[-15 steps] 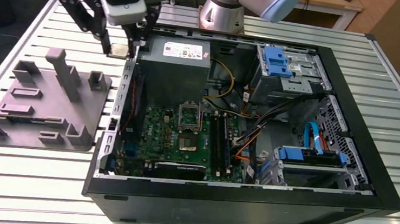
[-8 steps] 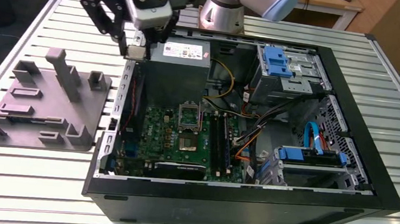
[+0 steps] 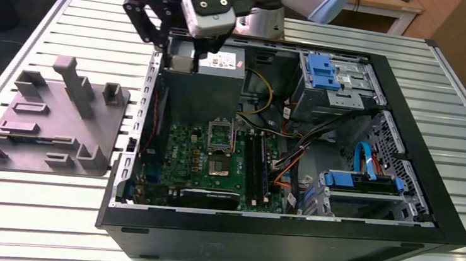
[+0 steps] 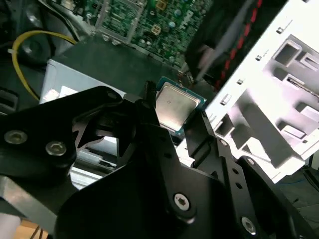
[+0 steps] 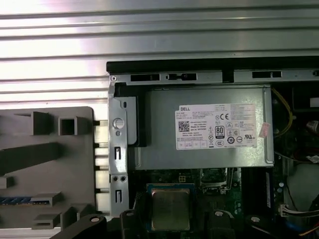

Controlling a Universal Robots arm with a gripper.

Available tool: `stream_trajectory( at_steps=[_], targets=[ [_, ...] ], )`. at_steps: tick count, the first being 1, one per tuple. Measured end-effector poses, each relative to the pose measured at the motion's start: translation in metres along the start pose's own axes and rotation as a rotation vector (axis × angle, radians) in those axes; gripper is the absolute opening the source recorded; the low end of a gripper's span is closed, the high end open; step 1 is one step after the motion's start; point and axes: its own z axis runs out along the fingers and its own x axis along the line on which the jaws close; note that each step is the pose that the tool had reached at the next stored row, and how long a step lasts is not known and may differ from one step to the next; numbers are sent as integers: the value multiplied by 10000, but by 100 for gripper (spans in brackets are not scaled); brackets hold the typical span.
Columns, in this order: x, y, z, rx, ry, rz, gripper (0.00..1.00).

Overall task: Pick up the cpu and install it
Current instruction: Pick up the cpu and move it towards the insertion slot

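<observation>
**Q:** Two fingers [image 4: 142, 107], what are they doing?
**A:** Pinching the cpu [image 4: 174, 102] by opposite edges; the gripper [image 4: 175, 122] is closed on it, silver top showing in both wrist views.
**Q:** Where is it, going by the power supply [image 3: 204, 85]?
**A:** In the air above the power supply, toward its end by the case wall; not touching the grey lid.
**Q:** And the socket frame [image 3: 220, 132]?
**A:** Just past the power supply on the green motherboard [image 3: 200, 165], well apart from the cpu; the grey tray [image 3: 48, 121] lies outside the case [image 3: 291, 237], across the wall from the power supply.
</observation>
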Motion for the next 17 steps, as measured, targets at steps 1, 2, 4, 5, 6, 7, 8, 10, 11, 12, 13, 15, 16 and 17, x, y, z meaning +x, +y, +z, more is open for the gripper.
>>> stream_trajectory(
  at_steps=[1, 2, 4, 5, 6, 7, 8, 10, 11, 12, 13, 15, 16, 17],
  targets=[
    [-40, 2, 0, 0, 3, -2, 47],
    [-79, 3, -1, 0, 7, -2, 47],
    [-154, 7, -1, -1, 12, 0, 47],
    [-192, 9, -2, -1, 14, -1, 47],
    [-233, 10, -3, 0, 17, -1, 47],
    [-402, 18, -5, 0, 22, -1, 47],
    [-428, 19, -5, 0, 23, 0, 47],
    [-471, 21, -5, 0, 22, 1, 47],
    [-491, 22, -5, 0, 22, 0, 47],
    [-510, 23, -6, 0, 23, -1, 47],
    [-528, 24, -5, 0, 22, 0, 47],
    [-559, 25, -5, 0, 22, -1, 47],
    [-575, 26, -5, 0, 22, 0, 47],
    [-592, 27, -6, 0, 22, 1, 47]
  ],
)
